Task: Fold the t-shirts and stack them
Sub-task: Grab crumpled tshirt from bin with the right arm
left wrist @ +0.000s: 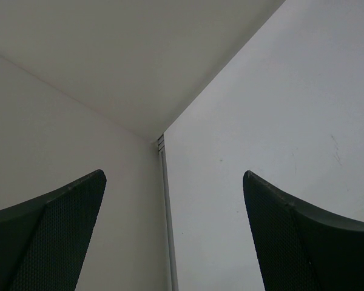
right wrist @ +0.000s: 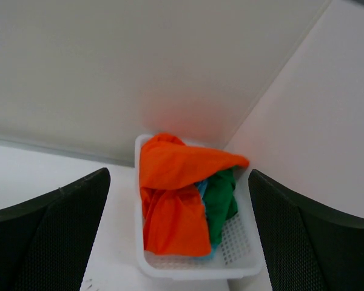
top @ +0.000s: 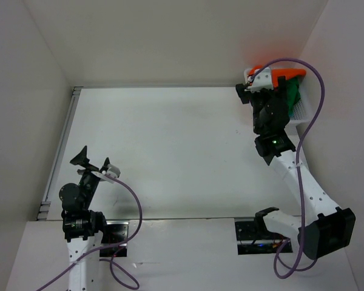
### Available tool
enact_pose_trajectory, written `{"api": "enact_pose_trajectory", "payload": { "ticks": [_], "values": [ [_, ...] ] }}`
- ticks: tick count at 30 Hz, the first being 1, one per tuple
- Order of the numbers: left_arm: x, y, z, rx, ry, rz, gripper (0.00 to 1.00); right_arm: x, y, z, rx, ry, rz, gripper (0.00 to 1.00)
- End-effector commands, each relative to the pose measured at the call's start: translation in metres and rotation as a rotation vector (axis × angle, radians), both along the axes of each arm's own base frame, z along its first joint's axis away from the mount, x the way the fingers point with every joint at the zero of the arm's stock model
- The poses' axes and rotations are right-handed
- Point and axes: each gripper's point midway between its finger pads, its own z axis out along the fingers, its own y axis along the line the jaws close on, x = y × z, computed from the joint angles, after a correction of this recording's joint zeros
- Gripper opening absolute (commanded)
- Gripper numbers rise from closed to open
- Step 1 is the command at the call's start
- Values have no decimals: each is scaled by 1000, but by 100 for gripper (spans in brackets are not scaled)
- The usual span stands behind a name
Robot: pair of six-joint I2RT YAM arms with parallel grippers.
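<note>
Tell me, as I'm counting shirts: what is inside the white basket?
In the basket, an orange shirt lies on top, a green shirt beside it, a blue sliver between them. Anything beneath is covered.

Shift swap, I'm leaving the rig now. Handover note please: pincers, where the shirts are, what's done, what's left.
Left pincer: open, empty, over the near left of the table, far from the shirts.
Right pincer: open, empty, pointed at the white mesh basket in the far right corner.
Shirts: all crumpled in the basket. The orange t-shirt is on top, the dark green t-shirt is partly under it, and only a sliver of the turquoise t-shirt shows between them.
Done: nothing folded or stacked.
Left: pull out each shirt, fold it, stack all three.
</note>
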Motion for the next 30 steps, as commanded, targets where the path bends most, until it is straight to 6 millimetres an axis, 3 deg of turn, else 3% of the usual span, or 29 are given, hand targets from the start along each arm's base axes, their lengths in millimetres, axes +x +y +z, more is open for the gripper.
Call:
{"api": "enact_pose_trajectory", "payload": {
  "ticks": [1, 2, 3, 8, 9, 14, 16, 19, 20, 21, 22, 23, 24, 26, 27, 30],
  "values": [
    [-18, -1, 47, 21, -173, 14, 100, -29, -7, 66, -84, -256, -83, 99],
    [-18, -2, 47, 32, -174, 4, 100, -21, -23, 56, -102, -211, -146, 99],
    [-16, -2, 43, 31, -165, 4, 100, -18, -29, 64, -91, -203, -169, 99],
    [-17, -2, 46, 32, -174, 4, 100, -10, -31, 48, -101, -201, -181, 99],
    [-16, 0, 46, 31, -175, 13, 100, -15, -40, 52, -79, -223, -225, 99],
    [-15, 0, 47, 39, -176, 14, 100, 0, -55, 52, -7, -191, -323, 99],
    [-15, 0, 54, 42, -193, 14, 100, -5, -75, 50, 35, -176, -418, 99],
    [-12, 2, 60, 40, -189, 25, 100, -35, -101, 66, -2, -214, -427, 99],
    [-8, 5, 53, 33, -157, 35, 100, -45, -106, 40, -65, -190, -430, 99],
    [-7, 5, 57, 33, -162, 35, 100, -78, -114, 57, -100, -270, -445, 99],
    [-6, 5, 63, 35, -172, 35, 100, -88, -116, 48, -229, -252, -463, 99],
    [0, 6, 56, 19, -140, 34, 100, -97, -118, 53, -258, -258, -478, 99],
    [0, 5, 70, -2, -164, 29, 100, -108, -121, 60, -239, -286, -499, 99],
    [12, 4, 69, -45, -106, 16, 100, -107, -122, 67, -247, -291, -505, 99],
    [17, 6, 71, -68, -84, 25, 100, -98, -123, 57, -249, -255, -516, 99],
    [44, 13, 82, -177, 24, 51, 100, -103, -128, 61, -246, -274, -544, 99]
  ]
}}
